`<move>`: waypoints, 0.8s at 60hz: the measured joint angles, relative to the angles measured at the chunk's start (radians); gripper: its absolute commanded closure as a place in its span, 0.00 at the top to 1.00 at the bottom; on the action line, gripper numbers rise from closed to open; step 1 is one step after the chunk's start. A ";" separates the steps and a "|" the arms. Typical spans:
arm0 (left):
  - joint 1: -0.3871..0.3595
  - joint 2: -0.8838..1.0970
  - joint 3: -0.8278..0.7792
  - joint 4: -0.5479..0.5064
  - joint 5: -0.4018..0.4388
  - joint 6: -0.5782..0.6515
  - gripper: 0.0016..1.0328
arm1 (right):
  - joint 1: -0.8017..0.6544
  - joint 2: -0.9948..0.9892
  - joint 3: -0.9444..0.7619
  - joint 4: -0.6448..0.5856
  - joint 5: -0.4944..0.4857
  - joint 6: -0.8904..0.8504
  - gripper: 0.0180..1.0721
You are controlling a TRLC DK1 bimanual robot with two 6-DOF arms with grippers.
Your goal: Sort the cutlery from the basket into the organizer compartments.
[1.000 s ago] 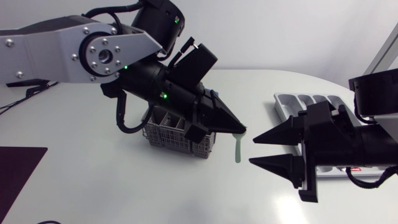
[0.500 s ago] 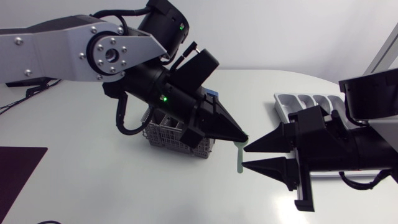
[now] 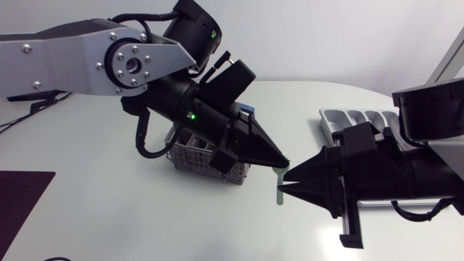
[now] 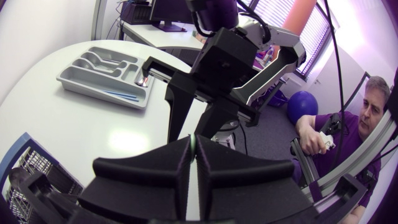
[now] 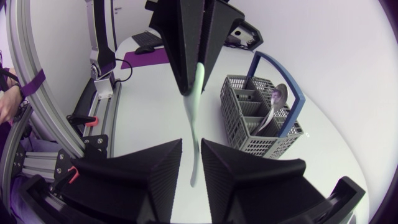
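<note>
Holds a pale green utensil [image 3: 279, 199] clamped in the left end effector [image 3: 281, 161] above the bench [image 3: 109, 210], between basket [image 3: 192, 156] and organizer [image 3: 341, 119]. Brackets its hanging end with the right end effector [image 3: 284, 180], spread apart. Likely a handover: next, close right squarely, then release left.

Head camera looks down on the counter [image 3: 109, 217] from above. Wrist cameras sit close behind left pincer [image 4: 193, 149] and right pincer [image 5: 191, 152], facing each other; all share the green utensil [image 3: 278, 190] between.

The white table [image 3: 130, 210] bears a grey basket [image 3: 197, 159], organizer [image 3: 328, 125] and dark mat [image 3: 22, 199].
</note>
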 measured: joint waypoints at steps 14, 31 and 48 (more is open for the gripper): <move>0.000 0.000 0.000 -0.008 0.007 0.000 0.03 | 0.015 -0.003 0.000 0.007 0.014 0.011 0.05; 0.003 0.000 0.002 -0.010 0.007 0.000 0.63 | 0.029 -0.003 0.000 0.006 0.024 0.016 0.05; 0.077 0.000 0.035 0.082 -0.012 -0.054 0.96 | 0.018 -0.035 -0.004 -0.025 0.057 0.017 0.05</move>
